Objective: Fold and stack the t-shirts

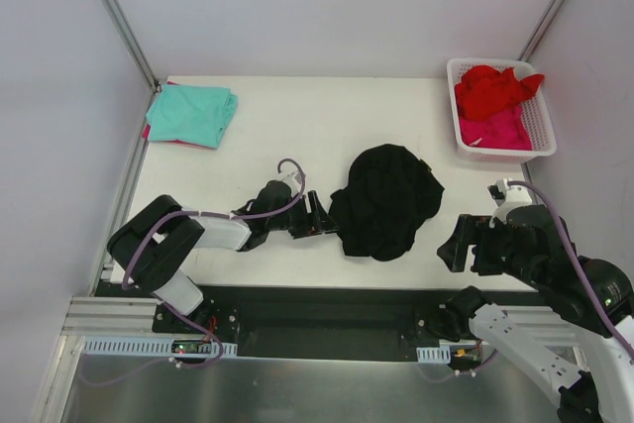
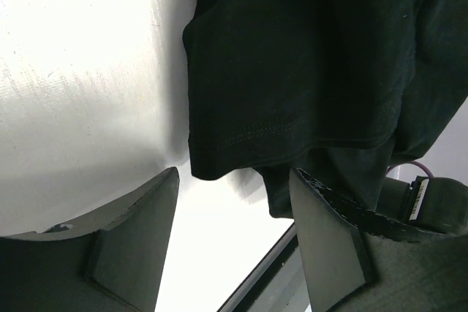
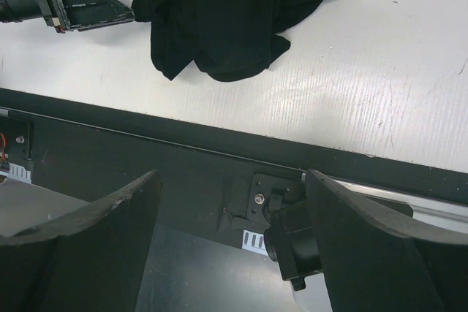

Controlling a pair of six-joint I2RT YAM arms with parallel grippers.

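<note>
The left pincer [image 1: 322,217], jaws apart at the crumpled black cloth t-shirt [image 1: 386,200] hem, should pinch one layer only; the right pincer [image 1: 448,245] gapes empty.

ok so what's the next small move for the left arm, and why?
Probably ease the left gripper forward until its open jaws straddle the hem of the black shirt, then close. The left wrist view shows the hem just at the fingertips, not yet between them. The shirt is a crumpled heap, and the right gripper sits open to its right, holding nothing.
</note>
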